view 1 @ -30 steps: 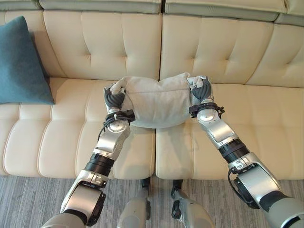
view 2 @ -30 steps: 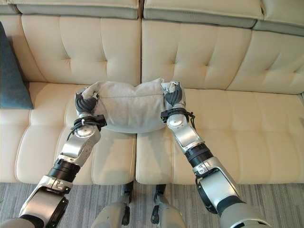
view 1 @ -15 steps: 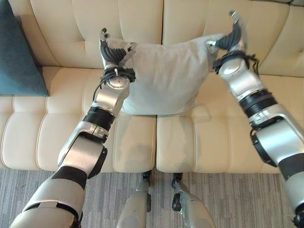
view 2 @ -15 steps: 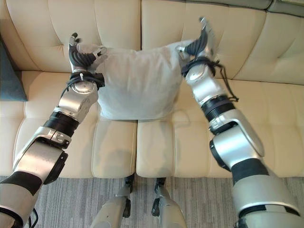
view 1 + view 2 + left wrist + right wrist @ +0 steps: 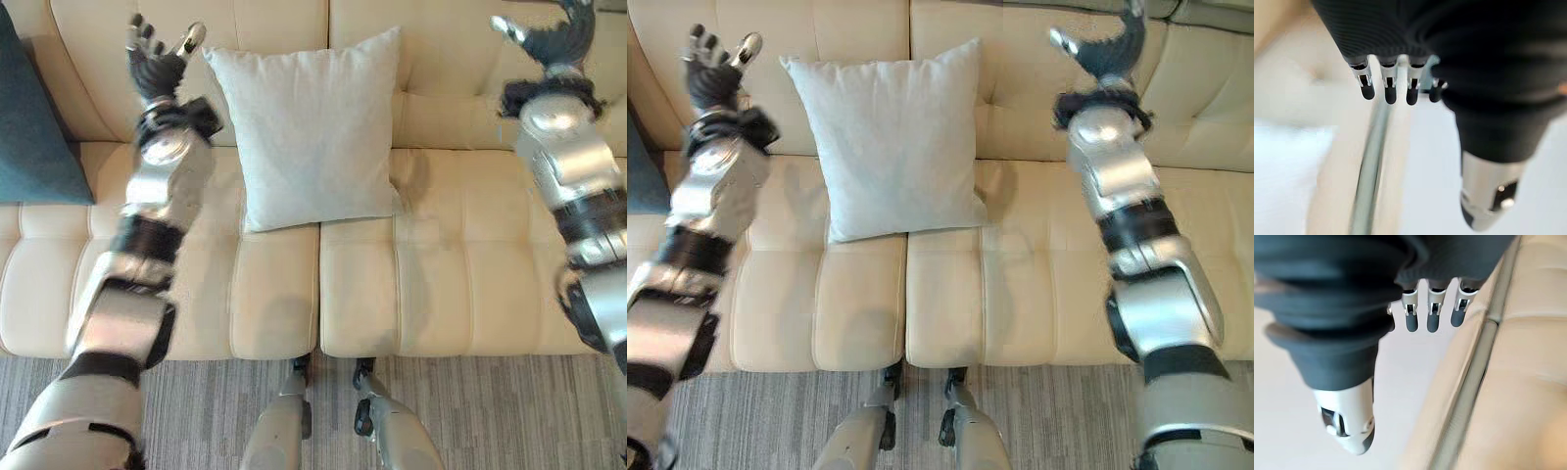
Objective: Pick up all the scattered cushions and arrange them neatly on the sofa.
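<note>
A light grey cushion stands upright against the backrest of the cream sofa, over the seam between two seats. My left hand is raised to the cushion's left, fingers spread and empty, clear of the cloth. My right hand is up at the far right, also open and holding nothing. In the wrist views the left hand's fingers and the right hand's fingers point out straight with nothing between them and the thumbs. A teal cushion leans at the sofa's left end.
Grey striped carpet runs along the sofa's front. Bare seat lies to the right of the grey cushion and between it and the teal one.
Both hands have let go of the grey cushion's top corners and swung outward and up. The cushion now stands on its own against the backrest.
</note>
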Motion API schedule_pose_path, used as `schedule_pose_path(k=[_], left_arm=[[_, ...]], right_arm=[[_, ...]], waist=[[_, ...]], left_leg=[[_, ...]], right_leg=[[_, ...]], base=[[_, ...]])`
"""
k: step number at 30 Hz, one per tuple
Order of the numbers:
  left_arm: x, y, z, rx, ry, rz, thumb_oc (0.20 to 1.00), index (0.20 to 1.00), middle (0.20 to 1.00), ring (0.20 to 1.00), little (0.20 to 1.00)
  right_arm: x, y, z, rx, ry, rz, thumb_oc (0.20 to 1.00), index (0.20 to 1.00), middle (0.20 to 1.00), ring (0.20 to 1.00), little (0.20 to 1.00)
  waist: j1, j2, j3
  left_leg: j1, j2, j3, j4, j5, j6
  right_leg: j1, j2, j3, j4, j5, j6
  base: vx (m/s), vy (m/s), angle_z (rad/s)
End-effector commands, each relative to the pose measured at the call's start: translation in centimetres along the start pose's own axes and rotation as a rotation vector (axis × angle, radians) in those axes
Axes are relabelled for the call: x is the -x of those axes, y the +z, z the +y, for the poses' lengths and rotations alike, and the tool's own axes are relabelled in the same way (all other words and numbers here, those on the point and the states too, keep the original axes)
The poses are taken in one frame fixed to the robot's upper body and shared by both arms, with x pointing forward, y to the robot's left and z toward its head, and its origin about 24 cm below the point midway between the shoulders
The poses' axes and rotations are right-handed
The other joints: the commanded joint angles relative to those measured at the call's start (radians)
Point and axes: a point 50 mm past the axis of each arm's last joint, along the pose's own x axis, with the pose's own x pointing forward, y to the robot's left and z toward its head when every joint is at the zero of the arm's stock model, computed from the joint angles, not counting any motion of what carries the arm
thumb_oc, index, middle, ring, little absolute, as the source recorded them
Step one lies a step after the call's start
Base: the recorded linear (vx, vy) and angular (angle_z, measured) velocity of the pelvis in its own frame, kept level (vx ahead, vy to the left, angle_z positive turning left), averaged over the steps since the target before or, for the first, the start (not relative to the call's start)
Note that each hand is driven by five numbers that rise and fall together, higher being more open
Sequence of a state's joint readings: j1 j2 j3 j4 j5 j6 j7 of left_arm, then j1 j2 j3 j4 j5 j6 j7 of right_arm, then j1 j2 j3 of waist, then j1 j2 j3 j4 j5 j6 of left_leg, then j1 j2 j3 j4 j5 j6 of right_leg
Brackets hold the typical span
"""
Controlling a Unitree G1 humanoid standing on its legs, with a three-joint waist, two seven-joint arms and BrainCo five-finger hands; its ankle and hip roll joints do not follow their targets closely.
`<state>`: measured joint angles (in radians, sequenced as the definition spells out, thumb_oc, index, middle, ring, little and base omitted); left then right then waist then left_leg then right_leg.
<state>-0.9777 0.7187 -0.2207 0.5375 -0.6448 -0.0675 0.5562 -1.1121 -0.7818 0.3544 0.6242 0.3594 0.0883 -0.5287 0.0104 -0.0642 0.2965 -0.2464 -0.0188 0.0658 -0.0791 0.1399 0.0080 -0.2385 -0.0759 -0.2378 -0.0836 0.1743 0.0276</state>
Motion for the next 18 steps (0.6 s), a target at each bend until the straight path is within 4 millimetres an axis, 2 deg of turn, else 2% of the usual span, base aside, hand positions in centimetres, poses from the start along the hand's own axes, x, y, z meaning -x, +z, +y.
schedule_pose_path(k=[1, 2, 3, 4, 5, 6, 7, 9, 10, 11, 12, 13, 14, 15, 18], left_arm=[[0.2, -1.4, 1.6, -0.242, -0.064, -0.033, 1.0, 1.0, 1.0, 1.0, 1.0], [1.5, -2.8, 3.4, -0.277, -0.076, -0.008, 1.0, 1.0, 1.0, 1.0, 1.0], [1.6, -3.0, 3.5, -0.279, -0.077, -0.004, 1.0, 1.0, 1.0, 1.0, 1.0], [2.5, -4.2, 4.7, -0.295, -0.085, 0.033, 1.0, 1.0, 1.0, 1.0, 1.0], [4.8, -6.1, 6.1, -0.272, -0.103, 0.085, 1.0, 1.0, 1.0, 1.0, 1.0], [5.0, -6.2, 6.1, -0.273, -0.104, 0.089, 1.0, 1.0, 1.0, 1.0, 1.0], [6.3, -7.4, 6.4, -0.243, -0.124, 0.134, 1.0, 1.0, 1.0, 1.0, 1.0], [8.9, -10.1, 7.3, -0.261, -0.142, 0.236, 1.0, 1.0, 1.0, 1.0, 1.0], [11.4, -12.9, 8.2, -0.28, -0.137, 0.355, 1.0, 1.0, 1.0, 1.0, 1.0], [11.4, -12.9, 8.2, -0.28, -0.138, 0.355, 1.0, 1.0, 1.0, 1.0, 1.0], [14.2, -15.2, 9.2, -0.265, -0.128, 0.47, 1.0, 1.0, 1.0, 1.0, 1.0], [14.2, -15.2, 9.2, -0.266, -0.129, 0.47, 1.0, 1.0, 1.0, 1.0, 1.0], [17.3, -17.1, 10.4, -0.277, -0.123, 0.584, 1.0, 1.0, 1.0, 1.0, 1.0], [17.3, -17.1, 10.4, -0.277, -0.123, 0.585, 1.0, 1.0, 1.0, 1.0, 1.0], [21.7, -19.6, 12.1, -0.329, -0.133, 0.754, 1.0, 1.0, 1.0, 1.0, 1.0]], right_arm=[[0.2, -1.9, -2.2, 0.078, 0.01, -0.011, 1.0, 1.0, 1.0, 1.0, 1.0], [1.5, -4.6, -3.0, 0.119, 0.058, 0.051, 1.0, 1.0, 1.0, 1.0, 1.0], [1.6, -4.8, -2.9, 0.121, 0.061, 0.054, 1.0, 1.0, 1.0, 1.0, 1.0], [2.6, -6.4, -3.4, 0.181, 0.115, 0.086, 1.0, 1.0, 1.0, 1.0, 1.0], [4.6, -9.8, -4.5, 0.261, 0.188, 0.178, 1.0, 1.0, 1.0, 1.0, 1.0], [4.8, -9.9, -4.5, 0.263, 0.191, 0.181, 1.0, 1.0, 1.0, 1.0, 1.0], [5.7, -11.1, -5.0, 0.287, 0.222, 0.22, 1.0, 1.0, 1.0, 1.0, 1.0], [8.6, -14.4, -5.2, 0.274, 0.27, 0.334, 1.0, 1.0, 1.0, 1.0, 1.0], [11.2, -16.8, -4.8, 0.232, 0.291, 0.43, 1.0, 1.0, 1.0, 1.0, 1.0], [11.3, -16.9, -4.8, 0.232, 0.291, 0.431, 1.0, 1.0, 1.0, 1.0, 1.0], [14.3, -19.1, -4.7, 0.232, 0.332, 0.527, 1.0, 1.0, 1.0, 1.0, 1.0], [14.3, -19.1, -4.7, 0.233, 0.332, 0.528, 1.0, 1.0, 1.0, 1.0, 1.0], [17.5, -21.1, -4.7, 0.217, 0.358, 0.628, 1.0, 1.0, 1.0, 1.0, 1.0], [17.6, -21.1, -4.7, 0.218, 0.358, 0.628, 1.0, 1.0, 1.0, 1.0, 1.0], [22.7, -24.0, -4.6, 0.191, 0.377, 0.806, 1.0, 1.0, 1.0, 1.0, 1.0]], waist=[[-0.009, 0.015, -0.052], [-0.008, 0.017, -0.05], [-0.008, 0.017, -0.053], [-0.008, 0.018, -0.054], [-0.007, 0.019, -0.06], [-0.007, 0.02, -0.063], [-0.009, 0.02, -0.068], [-0.008, 0.023, -0.073], [-0.01, 0.025, -0.08], [-0.009, 0.024, -0.082], [-0.01, 0.027, -0.09], [-0.01, 0.027, -0.093], [-0.012, 0.033, -0.101], [-0.012, 0.032, -0.103], [-0.015, 0.039, -0.124]], left_leg=[[0.074, 0.0, 0.06, -0.008, -0.123, -0.052], [0.083, 0.002, 0.064, -0.008, -0.127, -0.052], [0.085, 0.002, 0.065, -0.008, -0.127, -0.052], [0.094, 0.002, 0.066, -0.008, -0.13, -0.052], [0.107, 0.003, 0.065, -0.008, -0.135, -0.052], [0.108, 0.003, 0.064, -0.008, -0.135, -0.052], [0.115, 0.003, 0.064, -0.008, -0.138, -0.051], [0.136, 0.003, 0.063, -0.008, -0.146, -0.05], [0.157, 0.004, 0.064, -0.008, -0.155, -0.047], [0.154, 0.004, 0.064, -0.008, -0.153, -0.047], [0.174, 0.006, 0.065, -0.008, -0.162, -0.044], [0.172, 0.005, 0.065, -0.008, -0.16, -0.044], [0.189, 0.006, 0.064, -0.008, -0.165, -0.043], [0.186, 0.006, 0.064, -0.008, -0.163, -0.042], [0.209, 0.008, 0.06, -0.008, -0.169, -0.04]], right_leg=[[0.079, -0.009, 0.018, -0.004, -0.157, 0.109], [0.087, -0.01, 0.018, -0.004, -0.16, 0.108], [0.089, -0.01, 0.018, -0.004, -0.16, 0.108], [0.096, -0.009, 0.019, -0.004, -0.162, 0.107], [0.108, -0.009, 0.017, -0.004, -0.165, 0.106], [0.109, -0.009, 0.017, -0.004, -0.165, 0.106], [0.118, -0.009, 0.014, -0.004, -0.169, 0.104], [0.14, -0.008, 0.013, -0.004, -0.176, 0.102], [0.161, -0.007, 0.014, -0.004, -0.184, 0.099], [0.158, -0.007, 0.014, -0.004, -0.183, 0.099], [0.177, -0.004, 0.014, -0.004, -0.191, 0.096], [0.175, -0.005, 0.014, -0.004, -0.19, 0.096], [0.192, -0.003, 0.016, -0.004, -0.198, 0.093], [0.19, -0.003, 0.016, -0.004, -0.196, 0.093], [0.218, -0.002, 0.01, -0.004, -0.207, 0.09]], base=[[0.0, -0.024, -0.05], [0.0, -0.017, -0.07], [0.0, -0.028, -0.1], [0.01, -0.034, -0.13], [0.01, -0.033, -0.12], [0.02, -0.035, -0.1], [0.0, 0.0, 0.0], [0.03, -0.041, 0.0], [0.02, -0.038, -0.01], [0.02, -0.053, -0.04], [0.0, -0.031, -0.06], [0.0, -0.05, -0.13], [-0.01, -0.018, -0.14], [0.0, -0.027, -0.12], [0.0, -0.007, -0.01]])
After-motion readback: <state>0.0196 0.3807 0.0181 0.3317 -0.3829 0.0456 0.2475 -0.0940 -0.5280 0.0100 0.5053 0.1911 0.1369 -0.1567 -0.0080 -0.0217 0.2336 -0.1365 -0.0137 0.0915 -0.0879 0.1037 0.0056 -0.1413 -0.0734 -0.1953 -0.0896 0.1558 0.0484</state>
